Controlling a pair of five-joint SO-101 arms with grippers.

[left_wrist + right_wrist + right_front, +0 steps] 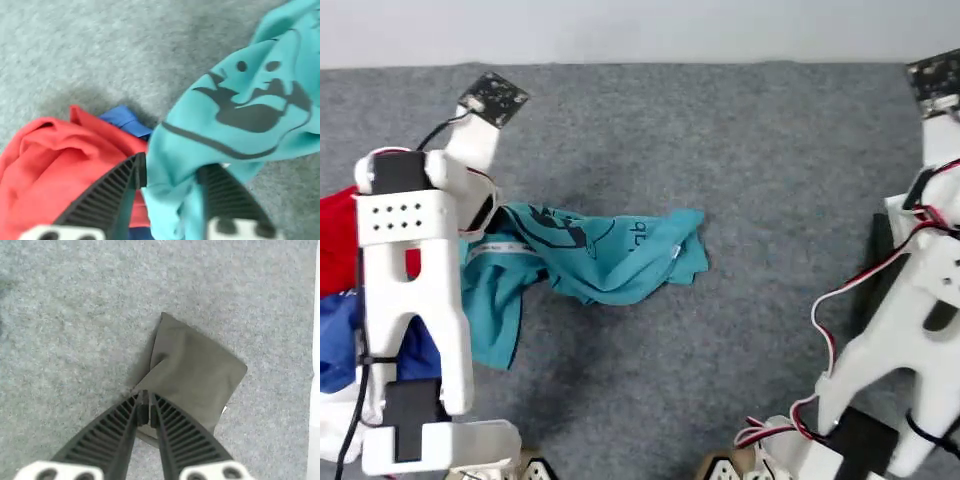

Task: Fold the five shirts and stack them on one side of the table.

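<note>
A teal shirt [600, 250] with a dark print lies crumpled left of the table's middle. My left gripper [172, 167] is partly open around a bunch of its cloth [235, 105], at the shirt's left end [485, 232]. Beside it lie a red shirt [55, 170], a blue one [122, 120] and, in the high view, a white one [335, 425]. My right gripper [146, 399] is shut, its tips in the air well above a folded dark olive shirt [195, 370] lying flat. Whether cloth is pinched there is unclear. That shirt [877, 262] shows beside the right arm [920, 290].
The table is covered in grey carpet [720, 140]. The pile of red [335, 240] and blue [335, 340] shirts sits at the left edge under the left arm. The arms' bases stand at the front edge.
</note>
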